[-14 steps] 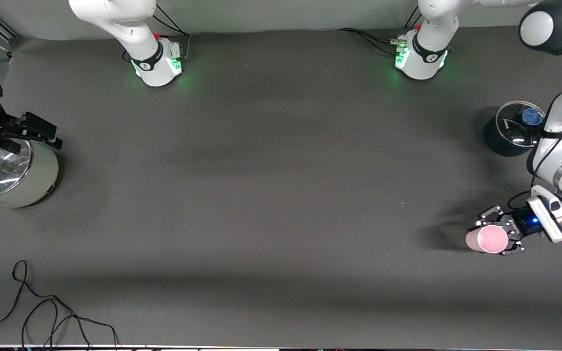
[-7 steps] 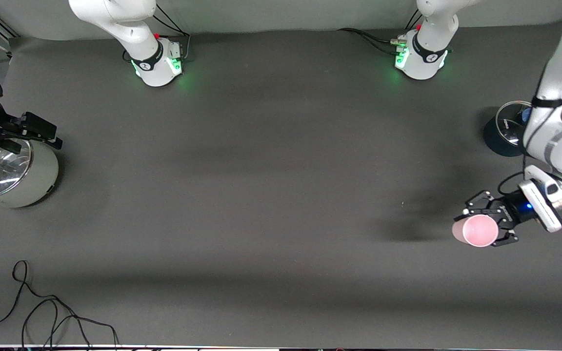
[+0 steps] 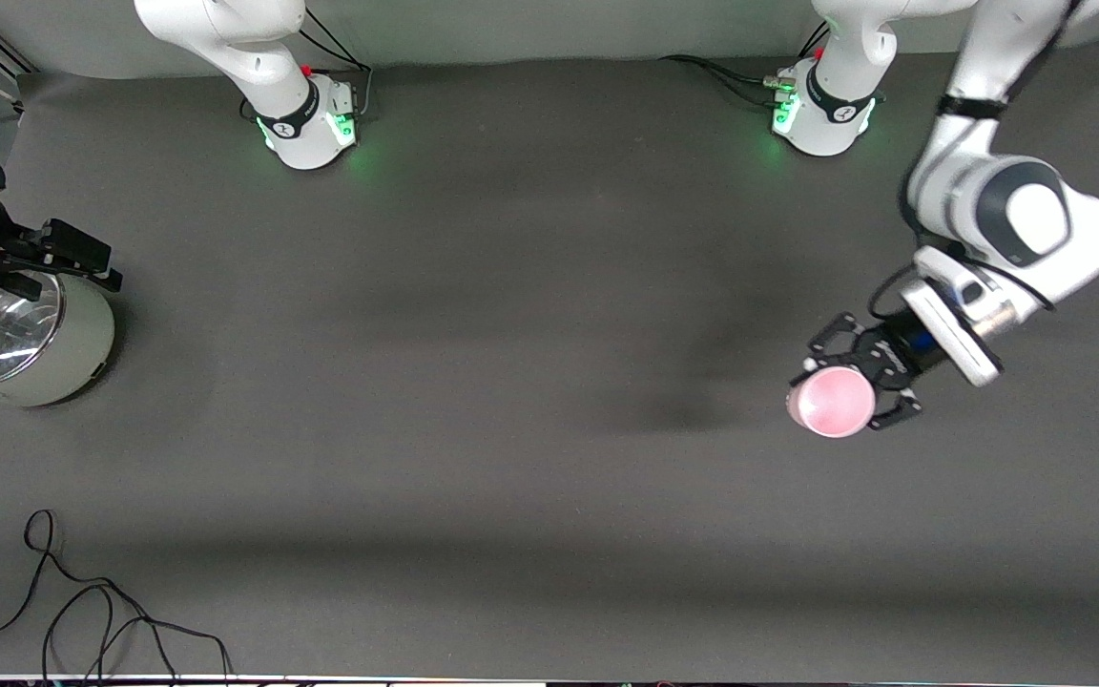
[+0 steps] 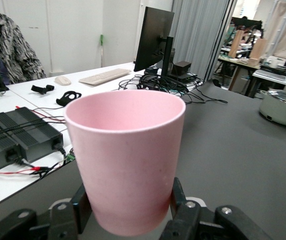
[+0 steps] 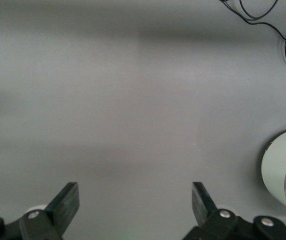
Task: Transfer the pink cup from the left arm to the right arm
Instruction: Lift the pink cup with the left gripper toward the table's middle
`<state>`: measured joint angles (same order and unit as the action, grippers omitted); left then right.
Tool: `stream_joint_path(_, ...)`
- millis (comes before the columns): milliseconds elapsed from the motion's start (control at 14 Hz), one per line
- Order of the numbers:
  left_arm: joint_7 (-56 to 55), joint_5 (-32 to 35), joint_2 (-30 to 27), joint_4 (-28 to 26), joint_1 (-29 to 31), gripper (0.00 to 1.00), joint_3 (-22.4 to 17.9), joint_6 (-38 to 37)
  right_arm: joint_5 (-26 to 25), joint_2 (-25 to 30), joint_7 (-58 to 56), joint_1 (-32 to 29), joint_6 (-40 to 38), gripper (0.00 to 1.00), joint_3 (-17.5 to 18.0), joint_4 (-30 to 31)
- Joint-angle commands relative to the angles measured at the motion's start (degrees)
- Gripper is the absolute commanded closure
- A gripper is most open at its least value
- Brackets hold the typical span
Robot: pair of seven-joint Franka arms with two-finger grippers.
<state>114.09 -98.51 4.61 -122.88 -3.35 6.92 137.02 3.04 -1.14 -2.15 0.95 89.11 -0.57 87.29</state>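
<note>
The left arm's skeletal black pincer (image 3: 857, 380) grips the small pale pink tapered plastic cup (image 3: 832, 402) upright in the air, over the dark grey desk (image 3: 511, 286) toward the left arm's end, about four o'clock from desk centre. The right arm's blocky black pincer (image 5: 135, 200) waits spread wide and empty, beside the pale green lidded pot (image 3: 30, 339) at nine o'clock.

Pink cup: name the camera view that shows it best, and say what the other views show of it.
The left wrist view: the pink cup fills the picture, upright, its wall and rim clear, clamped in the left gripper. The front view shows only its open mouth from above, over bare table. The right wrist view shows none of it.
</note>
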Motion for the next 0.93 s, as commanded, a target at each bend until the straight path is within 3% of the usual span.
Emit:
stream_joint_path(0,-1.0,-7.2,-5.7,-3.4,-10.5,0.71,-1.1,11.0,0.2,-0.8,0.2,0.5,-0.7,0.0,-0.5,-1.2)
stream_joint_path(287,-1.1,-14.8,-7.1,-2.7,-22.1,0.72,-1.1,21.9,-0.1,-3.0,0.1,0.5,-0.7,0.0,-0.4,-1.0)
stream_joint_path(645,-1.1,-17.2,-5.5,0.4,-29.2,0.72,-1.1,27.1,0.9,-2.9,0.7,0.8,-3.2,0.0,0.0,-1.0)
stream_joint_path(860,-1.1,-17.3,-3.0,3.0,-31.3,0.72,-1.1,27.8,8.6,-3.1,8.2,1.9,-3.6,0.0,0.1,-3.7)
